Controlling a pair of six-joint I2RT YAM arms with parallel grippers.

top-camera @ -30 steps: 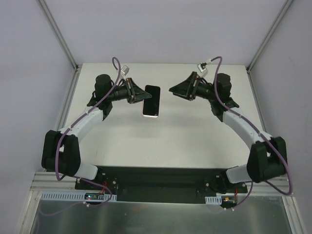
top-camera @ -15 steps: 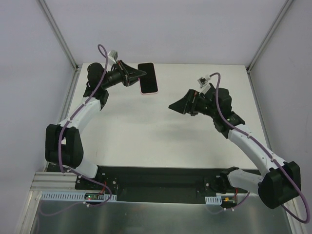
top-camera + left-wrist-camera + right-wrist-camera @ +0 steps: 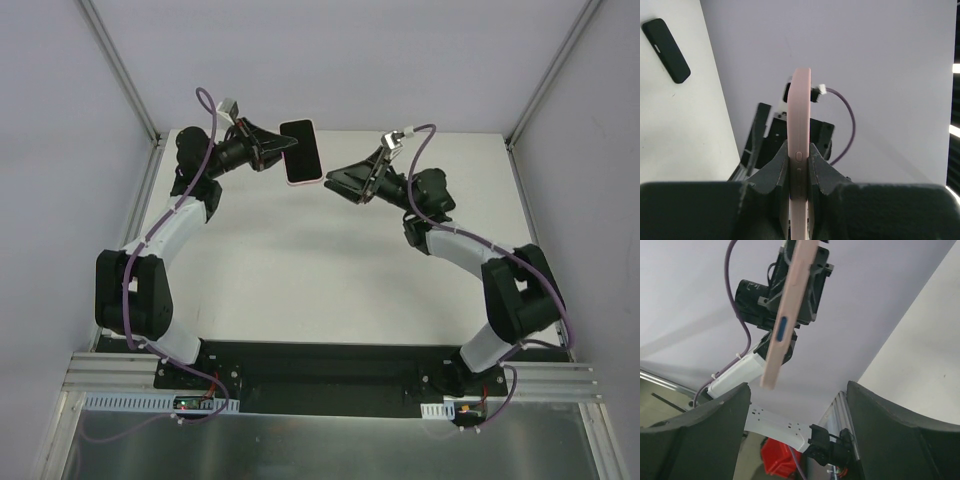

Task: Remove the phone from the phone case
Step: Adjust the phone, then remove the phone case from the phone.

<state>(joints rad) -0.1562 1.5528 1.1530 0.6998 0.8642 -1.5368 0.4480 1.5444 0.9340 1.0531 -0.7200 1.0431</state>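
**Mira:** Where is the phone at this moment? I do not see it well from my side.

**Jon:** It is up in the air, in the upper middle of the top view, over the far part of the table. The left gripper holds it by its left long side. The dark face looks up at the camera.

**Mira:** And is it inside the phone case?

**Jon:** Yes. A pink rim shows along the lower edge of the black face. On the left wrist camera I see only the pink edge of the case, standing upright in the middle of the frame. The two black fingers press on it from both sides.

**Mira:** What about the right gripper?

**Jon:** It is just to the right of the phone and points left, toward the lower corner. Its fingers stand wide apart, in the two bottom corners of the right wrist view, with nothing between them. The case appears there in the upper middle, tilted, beyond the fingertips.

**Mira:** Does it touch the case?

**Jon:** I cannot tell from above. It is very near.
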